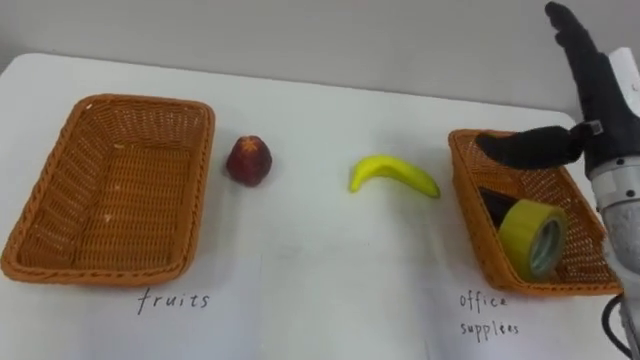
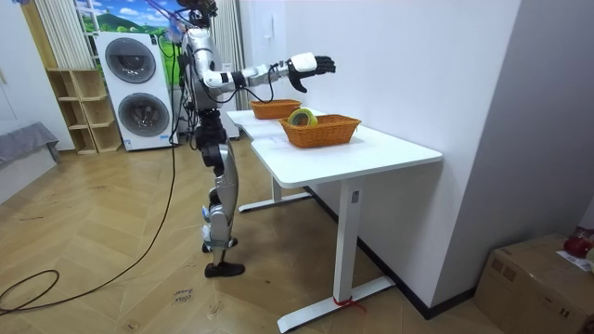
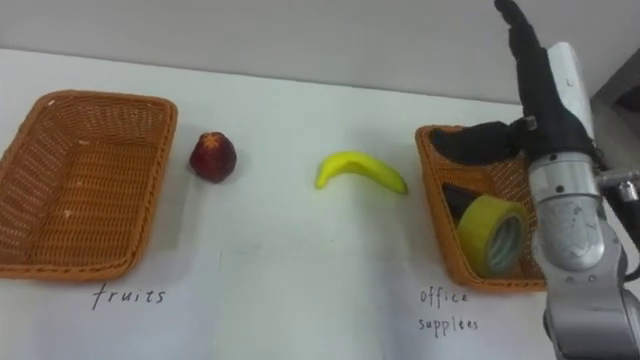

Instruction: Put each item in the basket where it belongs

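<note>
The white table (image 1: 320, 260) carries everything I am sorting. Toward its left end sits the left basket (image 1: 100, 272), meant for fruit and with nothing in it. At the right end sits the right basket (image 1: 462, 190), meant for office things.

My right hand (image 1: 600, 90) hangs in the air above that right basket. Its fingers are straight, the thumb is stuck out sideways, and it holds nothing.

The banana (image 1: 392, 174) lies on the bare table just beside the right basket's left rim. The yellow tape roll (image 1: 532, 236) stands on edge inside the right basket, leaning toward its near wall. A dark thing (image 1: 495, 205) lies beside the roll, and I cannot tell what it is. The red apple (image 1: 249, 160) sits near the left basket's right wall, well apart from my hand.

So I judge the office side done and both fruits yet to go.

The trouble I expect is this:
- If I swing down toward the banana, my wrist could catch the basket rim and shove or tip the basket, spilling the tape.
- The banana is curved and smooth, so a loose hold could let it twist out on the long carry across.
- The apple could roll away if my fingers nudge it before they close.
</note>
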{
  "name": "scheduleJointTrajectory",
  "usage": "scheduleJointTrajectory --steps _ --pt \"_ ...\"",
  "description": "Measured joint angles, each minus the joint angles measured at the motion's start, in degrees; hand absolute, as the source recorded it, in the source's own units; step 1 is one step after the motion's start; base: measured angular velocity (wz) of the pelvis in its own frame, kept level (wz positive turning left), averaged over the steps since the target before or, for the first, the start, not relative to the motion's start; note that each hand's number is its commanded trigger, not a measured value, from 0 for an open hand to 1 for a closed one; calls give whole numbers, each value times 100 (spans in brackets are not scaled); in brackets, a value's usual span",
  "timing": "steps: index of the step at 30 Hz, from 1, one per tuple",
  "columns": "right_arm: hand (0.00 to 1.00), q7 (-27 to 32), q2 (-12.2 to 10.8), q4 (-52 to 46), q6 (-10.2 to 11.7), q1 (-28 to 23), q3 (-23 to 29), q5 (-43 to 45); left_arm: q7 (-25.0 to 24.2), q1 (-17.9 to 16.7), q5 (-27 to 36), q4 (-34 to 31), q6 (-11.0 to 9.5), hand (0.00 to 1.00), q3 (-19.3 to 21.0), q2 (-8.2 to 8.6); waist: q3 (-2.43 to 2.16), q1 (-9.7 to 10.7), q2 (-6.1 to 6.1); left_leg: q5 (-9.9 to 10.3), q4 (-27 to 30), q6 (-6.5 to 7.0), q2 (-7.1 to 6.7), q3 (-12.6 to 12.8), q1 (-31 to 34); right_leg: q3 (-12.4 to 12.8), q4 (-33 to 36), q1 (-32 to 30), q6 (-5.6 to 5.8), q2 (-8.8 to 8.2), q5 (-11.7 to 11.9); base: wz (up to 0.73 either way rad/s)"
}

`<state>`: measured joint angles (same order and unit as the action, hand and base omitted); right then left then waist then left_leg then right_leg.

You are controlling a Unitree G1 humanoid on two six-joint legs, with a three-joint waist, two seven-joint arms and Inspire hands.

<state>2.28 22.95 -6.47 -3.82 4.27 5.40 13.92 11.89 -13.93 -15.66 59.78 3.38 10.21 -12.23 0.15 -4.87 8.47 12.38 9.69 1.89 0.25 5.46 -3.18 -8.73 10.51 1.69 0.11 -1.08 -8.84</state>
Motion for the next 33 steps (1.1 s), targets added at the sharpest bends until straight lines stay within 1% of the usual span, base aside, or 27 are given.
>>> scheduleJointTrajectory --steps 1,4,6,7,10,13,14,16,19,21,22,26,30,33 --pt "0 1 0 16 0 2 -30 8 0 15 -5 1 30 0 -28 -5 -29 -14 32 -6 15 -5 -3 -24 80 -33 5 -59 0 -4 0 15" --pt "0 4 1 58 5 74 -147 10 -5 84 -2 87 35 0 -29 -10 -21 -36 24 -15 41 -18 1 -88 187 -88 -2 -120 -3 -2 2 12" --pt "0 2 0 214 8 200 -273 -40 -6 155 -3 181 39 0 -28 -11 -27 -54 49 -18 69 -22 5 -96 244 -95 -3 -160 -6 0 4 4" --pt "0 3 0 325 8 285 -334 -37 -8 208 -3 217 39 0 -29 -4 -10 -91 60 -18 79 -22 4 -96 267 -92 -7 -180 -9 -1 6 0" --pt "0 -9 1 397 8 327 -465 -39 -11 266 -4 218 38 0 -29 -3 -1 -182 72 -18 85 -22 3 -93 301 -91 -26 -214 -14 -3 9 0" --pt "0 -64 8 409 11 353 -485 -14 -17 284 20 233 31 0 -30 -8 5 -247 75 -19 122 -21 21 -96 351 -109 -71 -235 -18 -23 14 0" --pt "0 -64 20 428 11 369 -509 -11 -17 279 46 247 29 0 -39 -12 10 -257 72 -19 122 -20 20 -97 350 -109 -72 -236 -17 -26 15 0" --pt "0 -95 119 534 15 402 -683 -11 -17 231 52 262 29 0 -107 -48 20 -263 73 -19 121 -19 16 -102 352 -127 -76 -236 -16 -34 16 0" --pt "0 -178 137 592 15 420 -731 -11 -16 229 51 319 9 0 -242 -81 43 -310 73 -20 121 -18 17 -105 361 -139 -74 -245 -15 -37 16 0" --pt "0 -197 190 628 15 512 -847 -13 -16 221 161 348 4 0 -280 -82 58 -314 64 -20 122 -18 19 -105 368 -142 -66 -250 -16 -37 16 0" --pt "0 -248 209 633 16 568 -887 -15 -16 222 252 348 -2 0 -301 -86 60 -314 65 -20 121 -18 22 -106 384 -151 -64 -266 -17 -35 17 0" --pt "0 -320 210 640 20 685 -981 13 -17 229 265 349 -6 0 -377 -96 62 -319 84 -20 109 -18 22 -146 435 -222 -61 -274 -19 -39 19 6" --pt "0 -424 210 649 20 696 -1091 14 -24 256 265 354 -2 0 -428 -105 43 -342 156 -21 115 -17 0 -188 464 -260 -74 -277 -19 -42 19 6" --pt "0 -529 210 649 20 697 -1135 15 -83 326 266 398 0 0 -428 -115 44 -337 175 -23 122 -13 0 -240 464 -278 -80 -275 -19 -54 19 8"
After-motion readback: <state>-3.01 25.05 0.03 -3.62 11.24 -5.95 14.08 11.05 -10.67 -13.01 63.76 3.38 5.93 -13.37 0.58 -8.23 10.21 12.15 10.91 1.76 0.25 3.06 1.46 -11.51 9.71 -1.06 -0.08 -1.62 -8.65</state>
